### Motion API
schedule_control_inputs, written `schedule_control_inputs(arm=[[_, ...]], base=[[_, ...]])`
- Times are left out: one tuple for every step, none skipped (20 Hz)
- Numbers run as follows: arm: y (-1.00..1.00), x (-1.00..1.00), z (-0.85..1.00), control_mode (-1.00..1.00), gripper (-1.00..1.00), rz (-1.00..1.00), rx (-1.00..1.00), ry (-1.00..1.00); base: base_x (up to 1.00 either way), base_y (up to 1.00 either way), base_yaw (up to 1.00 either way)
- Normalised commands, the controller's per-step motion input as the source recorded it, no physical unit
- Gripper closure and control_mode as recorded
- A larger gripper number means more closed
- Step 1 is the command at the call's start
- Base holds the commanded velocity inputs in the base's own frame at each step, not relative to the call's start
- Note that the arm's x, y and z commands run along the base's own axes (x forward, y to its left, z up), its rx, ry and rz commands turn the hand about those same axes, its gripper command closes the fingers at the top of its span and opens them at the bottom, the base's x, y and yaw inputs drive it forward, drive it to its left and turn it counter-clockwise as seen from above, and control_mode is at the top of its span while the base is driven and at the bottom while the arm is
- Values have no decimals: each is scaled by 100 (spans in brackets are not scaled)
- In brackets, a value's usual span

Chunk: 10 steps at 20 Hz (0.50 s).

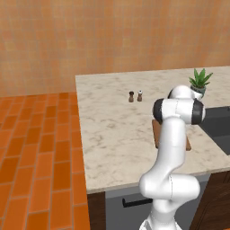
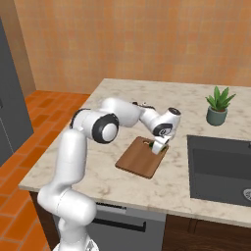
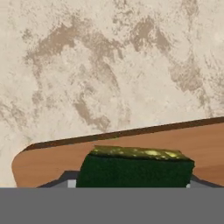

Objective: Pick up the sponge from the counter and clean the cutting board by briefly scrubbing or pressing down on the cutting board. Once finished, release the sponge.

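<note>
**Sponge pinched over board's far corner**

Left base view: my arm hides most of the cutting board [image 1: 156, 133]; I see reddish-brown wood on the marbled worktop [image 1: 112, 130], bare stone to its left, sink [image 1: 220, 128] on the right.

Right base view: fingers [image 2: 158, 146] low over the board's [image 2: 139, 159] far end, pinching the sponge [image 2: 150, 144]; open worktop [image 2: 108, 176] all around.

Hand view: sponge [image 3: 135, 168], dark green face, yellow strip, sits between my fingers, near the board's [image 3: 52, 164] rounded edge.

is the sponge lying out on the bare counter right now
No, the sponge sits over the cutting board, held in the gripper.
</note>
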Motion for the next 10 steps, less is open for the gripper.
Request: schedule_control_inputs(arm=[[-91, -50, -50, -100, 100, -16, 1, -2], [-34, -52, -100, -100, 100, -9, 0, 0], [0, -41, -100, -100, 100, -5, -3, 0], [0, -28, -98, -100, 100, -5, -1, 0], [0, -18, -46, -100, 100, -6, 0, -10], [-5, 0, 0, -100, 100, -9, 0, -21], [-10, 9, 29, -100, 100, -13, 0, -23], [-13, 44, 64, -100, 100, -17, 1, -17], [-13, 52, 75, -100, 100, -17, 3, -17], [-19, 53, 59, -100, 100, -17, 3, -13]], base=[[0, 0, 0], [0, 0, 0], [0, 0, 0], [0, 0, 0], [0, 0, 0], [0, 0, 0], [0, 0, 0], [0, 0, 0], [0, 0, 0], [0, 0, 0]])
